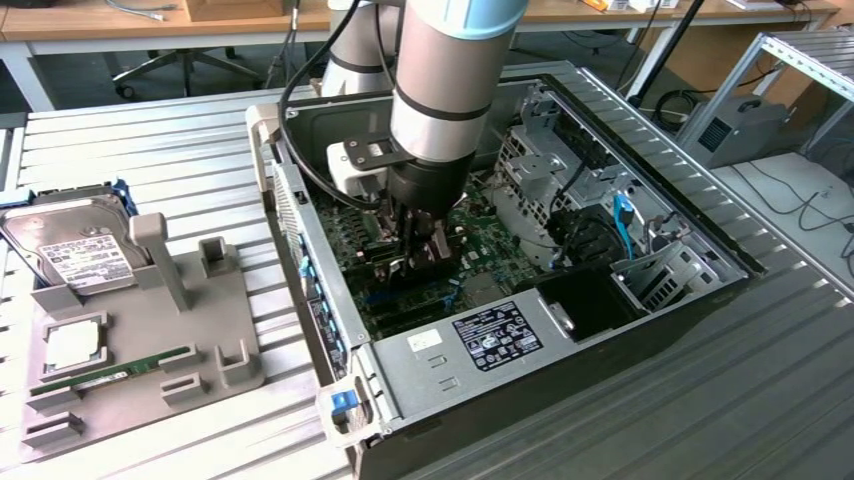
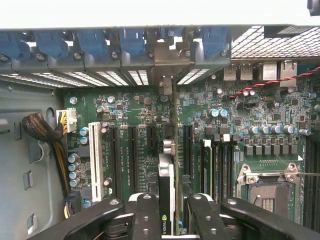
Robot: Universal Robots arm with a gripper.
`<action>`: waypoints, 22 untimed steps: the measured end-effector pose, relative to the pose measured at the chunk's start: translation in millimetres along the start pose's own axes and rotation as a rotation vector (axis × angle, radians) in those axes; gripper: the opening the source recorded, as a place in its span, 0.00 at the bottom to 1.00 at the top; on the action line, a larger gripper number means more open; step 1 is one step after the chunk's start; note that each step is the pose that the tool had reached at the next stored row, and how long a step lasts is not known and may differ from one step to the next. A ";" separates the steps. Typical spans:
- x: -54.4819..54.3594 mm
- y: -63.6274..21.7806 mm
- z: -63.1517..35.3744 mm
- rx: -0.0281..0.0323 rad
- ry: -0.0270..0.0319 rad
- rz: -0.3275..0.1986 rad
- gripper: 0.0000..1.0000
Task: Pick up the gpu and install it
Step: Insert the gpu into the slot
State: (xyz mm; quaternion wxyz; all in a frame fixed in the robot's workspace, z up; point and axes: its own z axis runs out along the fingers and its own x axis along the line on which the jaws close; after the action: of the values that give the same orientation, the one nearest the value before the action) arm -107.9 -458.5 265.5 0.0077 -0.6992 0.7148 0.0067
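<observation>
Step in hand: the install itself. The arm is down inside the open computer case, so by my read the pick-up is done and this is the seating phase.
Gripper: the gripper has its two fingers drawn in on either side of the card, pinching it. It is not spread wide.
Where the gpu is: the gpu stands on edge between those fingers, right over the motherboard. It runs along the row of long expansion slots, a few slots to the right of the white slot in the wrist view.
Bracket end: a metal bracket sits in line with the card, up at the rear openings with the blue clips. I can't tell whether it is fully home.
What seating calls for: the card's edge must sit square over one slot and be pressed straight down. Any tilt looks likely to jam the gold edge or the bracket.
Exterior view gives: the gripper deep in the case. Off to the exterior view's left, a grey stand carries the hard drive and the memory stick. The card's line against the slots is masked by the arm.
Wrist view gives: the slot-by-slot alignment and the processor socket.
</observation>
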 end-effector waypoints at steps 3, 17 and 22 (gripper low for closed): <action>0.2 0.1 0.6 0.0002 -0.0025 0.000 0.27; 1.0 0.9 1.2 0.0004 -0.0040 0.000 0.27; 1.2 0.9 1.2 0.0004 -0.0040 0.000 0.27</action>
State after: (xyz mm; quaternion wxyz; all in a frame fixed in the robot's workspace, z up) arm -108.9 -459.6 264.3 0.0093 -0.6992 0.7148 0.0080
